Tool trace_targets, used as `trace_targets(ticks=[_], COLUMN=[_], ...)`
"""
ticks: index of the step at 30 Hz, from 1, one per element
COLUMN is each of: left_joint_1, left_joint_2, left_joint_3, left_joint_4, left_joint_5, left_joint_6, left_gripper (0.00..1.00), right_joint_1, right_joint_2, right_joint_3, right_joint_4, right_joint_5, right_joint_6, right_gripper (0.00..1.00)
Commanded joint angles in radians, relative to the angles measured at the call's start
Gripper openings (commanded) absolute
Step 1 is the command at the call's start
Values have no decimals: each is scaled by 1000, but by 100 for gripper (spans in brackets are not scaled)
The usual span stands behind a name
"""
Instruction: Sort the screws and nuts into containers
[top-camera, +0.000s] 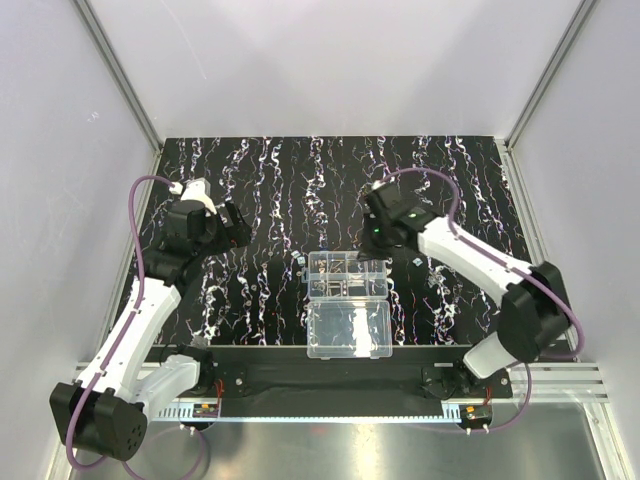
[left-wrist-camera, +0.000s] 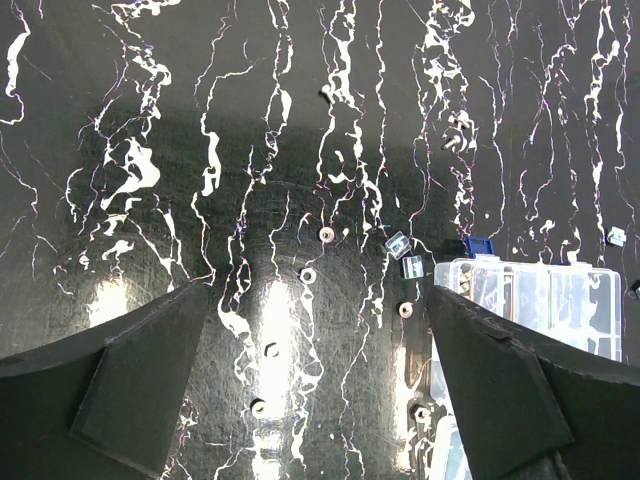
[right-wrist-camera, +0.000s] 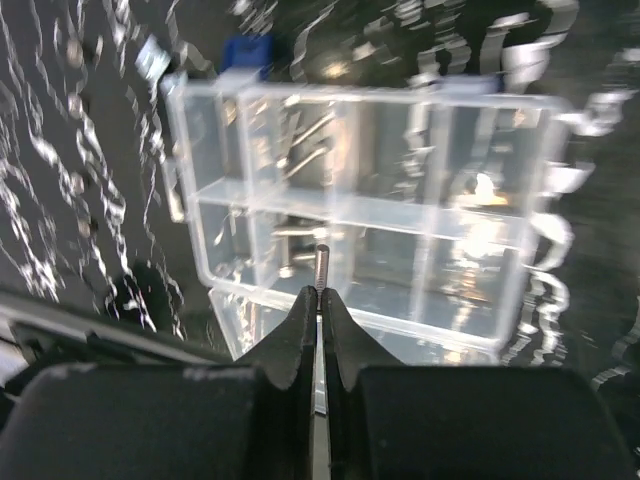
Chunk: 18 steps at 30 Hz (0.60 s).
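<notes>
The clear organizer box (top-camera: 347, 276) lies mid-table with its lid (top-camera: 348, 330) folded open toward me; it also shows in the right wrist view (right-wrist-camera: 380, 210) and the left wrist view (left-wrist-camera: 530, 295). My right gripper (right-wrist-camera: 320, 296) is shut on a screw (right-wrist-camera: 321, 268) whose tip sticks out above the box's near middle cell; in the top view this gripper (top-camera: 383, 236) hangs over the right part of the box's far edge. My left gripper (left-wrist-camera: 310, 390) is open above the mat, over several nuts (left-wrist-camera: 308, 275) and small square bits (left-wrist-camera: 411, 266). It shows at far left in the top view (top-camera: 235, 226).
The black mat (top-camera: 280, 180) with white-purple streaks covers the table. More small metal bits (top-camera: 416, 260) lie scattered around the box. A blue latch (left-wrist-camera: 480, 243) marks the box's corner. White walls and metal frame rails enclose the table.
</notes>
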Motion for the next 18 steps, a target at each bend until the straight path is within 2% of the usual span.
trace_targets(ticks=[1,8,18], left_joint_1=[6,4,6], left_joint_2=[-21,-27,-29], left_joint_3=[2,2,4], left_joint_4=[23,23,23], left_joint_5=[-6,-6,-14], left_joint_6=[-1,-1,2], left_gripper=[99,99,99], right_joint_1=[63,92,94], right_joint_2=[90,199,332], right_joint_3=[42,126,229], right_joint_4=[5,72,74], right_joint_5=[-32,-25,-34], right_joint_6=[-40,-56,-80], right_gripper=[0,0,0])
